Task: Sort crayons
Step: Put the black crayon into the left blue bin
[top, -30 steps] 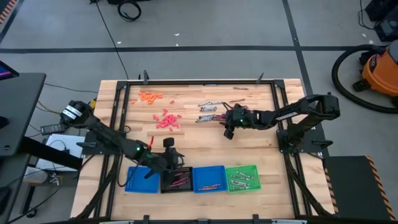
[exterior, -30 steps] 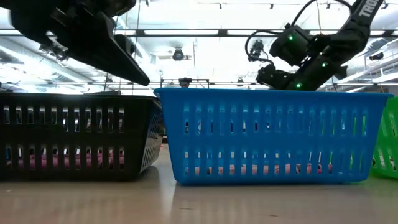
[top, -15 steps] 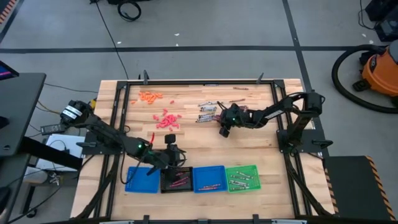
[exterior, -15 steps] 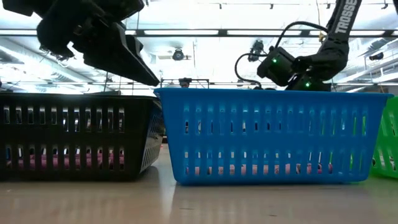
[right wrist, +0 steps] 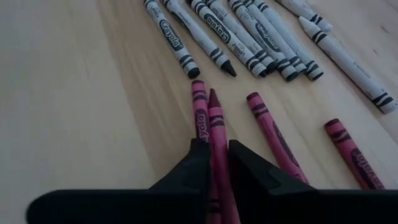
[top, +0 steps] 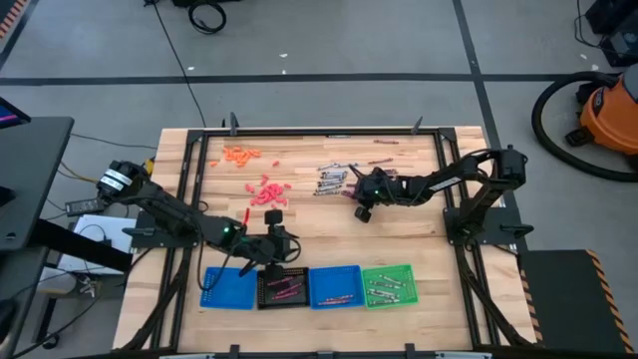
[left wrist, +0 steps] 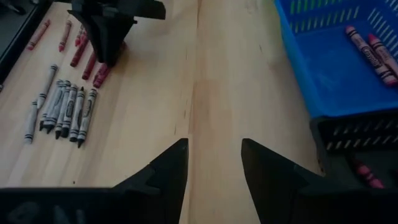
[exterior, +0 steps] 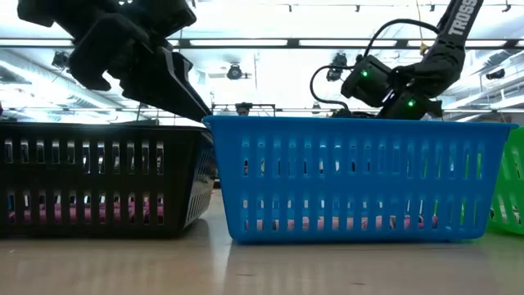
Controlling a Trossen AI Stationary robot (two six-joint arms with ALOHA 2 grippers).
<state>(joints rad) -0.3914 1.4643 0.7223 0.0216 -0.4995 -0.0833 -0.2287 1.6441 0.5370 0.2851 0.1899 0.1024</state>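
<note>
Grey crayons [right wrist: 249,37] and maroon crayons [right wrist: 273,134] lie flat on the wooden table [top: 319,229], right of its middle. My right gripper [right wrist: 214,146] is down among the maroon ones [top: 354,194] and shut on a magenta crayon [right wrist: 213,121]; a second one [right wrist: 199,115] lies tight against it. My left gripper [left wrist: 214,152] hangs open with nothing in it over the table, beside the black tray [top: 282,289]. Short orange pieces and pink pieces [top: 267,191] lie at the far left. My right gripper pinches the magenta crayon between its two fingers, on its paper-wrapped shaft [right wrist: 216,155] behind the pointed tip. The fingers slant down from above, from the table's right, and run along the crayon. It lies on the table, tip away from the wrist. Whether the neighbouring crayon is caught too, I cannot tell.
Along the near edge stand a blue tray [top: 227,287], the black tray, a second blue tray [top: 334,286] with maroon crayons and a green tray [top: 387,284] with grey ones. Bare wood lies between the trays and the crayon groups.
My right gripper has sunk toward the table, down onto the maroon crayons. My left gripper has swung a little toward the table's far edge, staying above the table.
</note>
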